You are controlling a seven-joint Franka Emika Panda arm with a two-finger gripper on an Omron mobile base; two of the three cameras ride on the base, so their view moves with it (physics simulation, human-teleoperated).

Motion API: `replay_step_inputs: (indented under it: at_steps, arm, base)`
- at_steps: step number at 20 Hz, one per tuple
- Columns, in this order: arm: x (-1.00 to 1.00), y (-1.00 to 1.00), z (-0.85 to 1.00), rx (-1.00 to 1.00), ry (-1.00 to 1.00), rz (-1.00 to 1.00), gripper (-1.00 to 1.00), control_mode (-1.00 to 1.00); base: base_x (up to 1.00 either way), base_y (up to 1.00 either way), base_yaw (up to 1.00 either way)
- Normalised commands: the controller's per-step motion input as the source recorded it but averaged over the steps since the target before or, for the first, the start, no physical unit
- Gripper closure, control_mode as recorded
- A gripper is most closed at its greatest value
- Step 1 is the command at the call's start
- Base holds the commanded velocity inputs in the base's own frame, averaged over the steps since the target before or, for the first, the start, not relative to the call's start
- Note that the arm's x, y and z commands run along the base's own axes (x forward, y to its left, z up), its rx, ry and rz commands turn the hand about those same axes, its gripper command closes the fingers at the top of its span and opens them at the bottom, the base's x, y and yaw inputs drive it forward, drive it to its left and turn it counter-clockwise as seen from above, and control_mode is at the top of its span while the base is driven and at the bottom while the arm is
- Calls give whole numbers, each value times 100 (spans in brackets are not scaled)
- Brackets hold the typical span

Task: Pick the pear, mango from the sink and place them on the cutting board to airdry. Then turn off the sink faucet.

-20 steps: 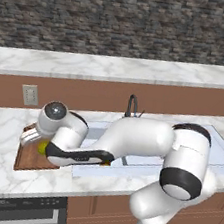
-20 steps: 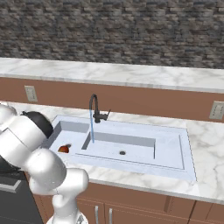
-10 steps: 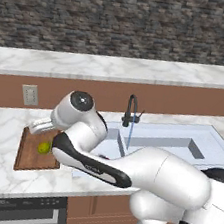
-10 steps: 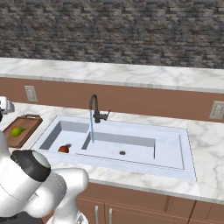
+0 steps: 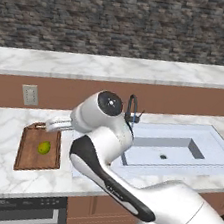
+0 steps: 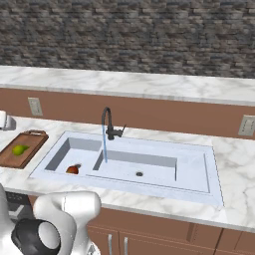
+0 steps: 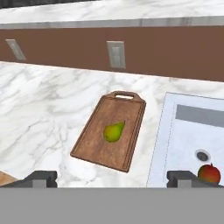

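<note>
The pear (image 7: 113, 131) lies free in the middle of the brown cutting board (image 7: 93, 146), also seen from the left base as the pear (image 5: 44, 148) on the board (image 5: 29, 158). My gripper (image 7: 111, 177) hovers high above the board's near edge, open, with nothing between its fingertips (image 7: 42, 176). The mango (image 6: 72, 170) rests in the left basin of the white sink (image 6: 164, 182), and it also appears as the mango (image 7: 209, 173) by the right fingertip. Water streams from the black faucet (image 6: 107, 124).
The marble counter (image 7: 39, 118) runs around board and sink. Wall outlets (image 7: 116, 54) sit on the brown backsplash behind. My own arm (image 5: 104, 148) covers the sink's left basin in the left base view. An oven front (image 5: 19, 214) sits below the counter.
The gripper has let go of the pear and risen off the board; the arm has swung up and back. The pear stays on the board, the mango stays in the sink.
</note>
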Motion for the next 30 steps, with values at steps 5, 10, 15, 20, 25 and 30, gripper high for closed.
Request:
replay_step_inputs:
  at_steps: [5, 10, 15, 20, 25, 30]
  arm:
    - [-44, -70, 56, 1, 9, -16, -100, -100]
    - [-31, -78, 43, 6, 17, -12, -100, -100]
    - [-12, -73, 22, 1, 15, -3, -100, -100]
    - [0, -74, 1, 0, 9, 0, -100, -100]
    - [0, -66, -12, 11, 18, 0, -100, -100]
    - [15, -8, -4, 3, 2, 0, -100, -100]
  base:
    - [0, 0, 0]
    - [0, 0, 0]
    - [0, 0, 0]
    - [0, 0, 0]
    - [0, 0, 0]
    - [0, 0, 0]
